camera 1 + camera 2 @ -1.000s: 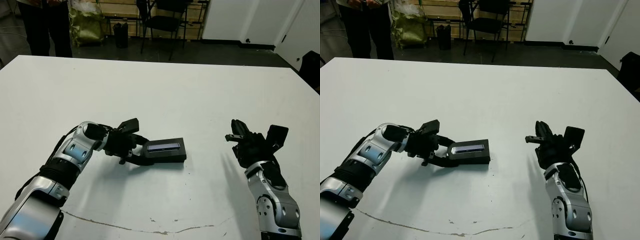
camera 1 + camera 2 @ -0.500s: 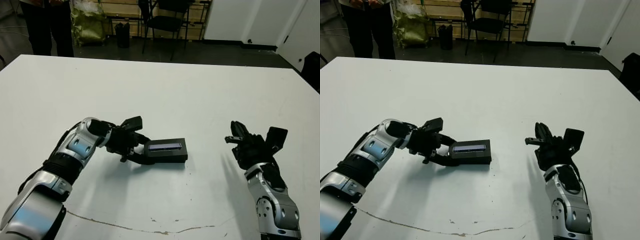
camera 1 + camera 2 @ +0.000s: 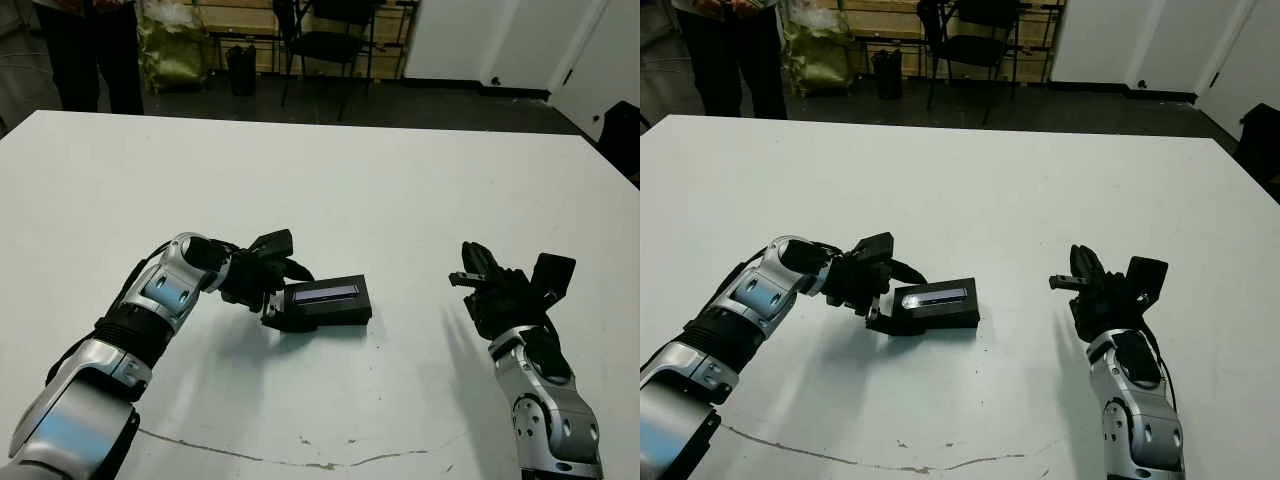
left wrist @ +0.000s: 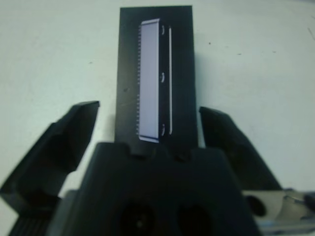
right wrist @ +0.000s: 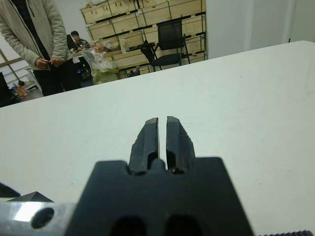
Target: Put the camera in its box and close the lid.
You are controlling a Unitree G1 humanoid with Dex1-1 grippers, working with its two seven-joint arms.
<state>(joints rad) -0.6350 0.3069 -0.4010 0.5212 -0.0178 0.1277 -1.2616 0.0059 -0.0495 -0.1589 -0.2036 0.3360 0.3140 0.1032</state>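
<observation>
The lid, flat and black with a long pale strip, lies on the white table left of centre. Under it only a black side wall shows, which I take for the box, closed. The camera is hidden. My left gripper is open at the lid's left end. In the left wrist view its two fingers stand wide apart on either side of the lid, not touching it. My right gripper hovers far to the right, shut on nothing, its fingers side by side.
A thin dark crack line runs across the table near its front edge. Beyond the far edge stand a person, a black chair and stacked crates.
My left arm has moved in toward the lid's end and turned at the wrist. The lid has stayed about where it was. The right arm has not moved.
</observation>
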